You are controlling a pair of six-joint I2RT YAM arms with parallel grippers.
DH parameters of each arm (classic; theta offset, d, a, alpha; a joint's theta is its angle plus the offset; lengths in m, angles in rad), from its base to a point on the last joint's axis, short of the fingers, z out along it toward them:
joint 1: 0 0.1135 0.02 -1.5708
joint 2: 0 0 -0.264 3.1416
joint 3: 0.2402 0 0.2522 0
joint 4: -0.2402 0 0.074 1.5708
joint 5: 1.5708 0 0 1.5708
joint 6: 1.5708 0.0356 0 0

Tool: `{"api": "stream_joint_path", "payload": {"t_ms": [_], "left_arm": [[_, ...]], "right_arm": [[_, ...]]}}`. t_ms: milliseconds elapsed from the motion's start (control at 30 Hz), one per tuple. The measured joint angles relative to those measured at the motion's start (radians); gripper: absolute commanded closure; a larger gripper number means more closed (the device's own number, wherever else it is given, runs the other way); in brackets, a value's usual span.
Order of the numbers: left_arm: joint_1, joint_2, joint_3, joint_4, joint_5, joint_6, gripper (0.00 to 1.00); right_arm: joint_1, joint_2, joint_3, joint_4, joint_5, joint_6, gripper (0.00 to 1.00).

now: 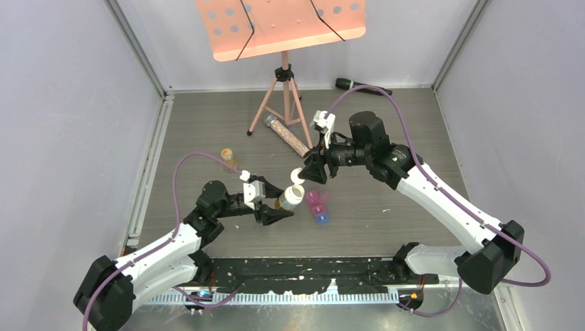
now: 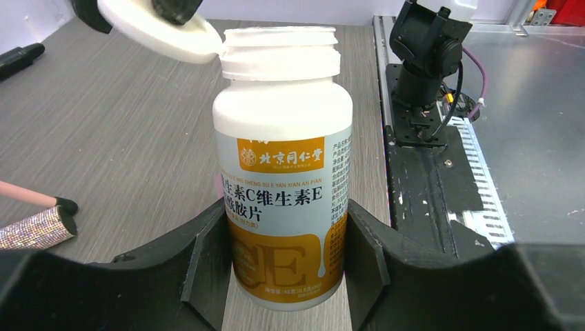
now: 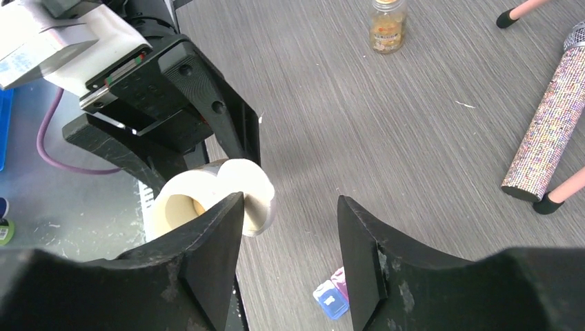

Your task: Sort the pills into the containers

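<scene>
My left gripper (image 2: 286,256) is shut on a white pill bottle (image 2: 281,145) with an orange label, holding it upright near the table's middle (image 1: 290,198). The bottle's flip lid (image 2: 160,33) stands open, swung to one side. My right gripper (image 3: 290,256) hovers just above it with its jaws open and only bare table between them; its left finger (image 3: 207,255) rests against the lid (image 3: 252,194). No pills show; the bottle's inside is pale. The containers (image 1: 318,205), a pink, purple and blue strip, lie on the table right of the bottle and below the right gripper (image 1: 312,170).
A small amber bottle (image 1: 227,156) stands at the left. A long speckled bead tube (image 1: 286,134) lies between the legs of a pink tripod stand (image 1: 283,89). A black microphone (image 1: 360,86) rests by the back wall. The black base rail (image 1: 310,269) runs along the near edge.
</scene>
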Motion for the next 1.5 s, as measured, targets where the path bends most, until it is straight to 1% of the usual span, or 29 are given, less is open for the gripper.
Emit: {"api": "stream_joint_path", "payload": {"t_ms": [300,400,500,600,733,800,1033,1233,1433,1500], "left_arm": [[0.0,0.0,0.0,0.008,0.0,0.003,1.0],[0.0,0.0,0.0,0.008,-0.01,0.003,1.0],[-0.001,0.0,0.0,0.005,-0.034,0.008,1.0],[-0.005,0.0,0.0,0.003,-0.062,0.007,1.0],[-0.013,0.013,0.003,-0.027,-0.111,0.015,1.0],[-0.026,0.033,0.014,-0.069,-0.15,0.031,1.0],[-0.059,0.11,0.047,-0.177,-0.26,0.061,1.0],[-0.083,0.222,0.112,-0.255,-0.364,0.084,1.0],[-0.133,0.34,0.183,-0.333,-0.467,0.101,1.0],[-0.163,0.368,0.204,-0.358,-0.523,0.109,1.0]], "right_arm": [[0.0,0.051,-0.054,0.097,-0.003,0.121,0.51],[0.0,0.071,-0.07,0.108,-0.01,0.145,0.52],[0.0,0.077,-0.071,0.109,-0.005,0.161,0.51],[-0.002,0.077,-0.055,0.088,0.023,0.174,0.45],[-0.009,0.076,-0.005,0.052,0.096,0.203,0.41],[-0.015,0.067,0.017,0.04,0.152,0.224,0.4],[-0.047,-0.044,0.014,0.011,0.391,0.279,0.38],[-0.053,-0.149,-0.063,0.01,0.529,0.31,0.38],[-0.07,-0.158,-0.187,-0.003,0.612,0.35,0.38],[-0.082,-0.159,-0.22,-0.013,0.63,0.362,0.38]]}}
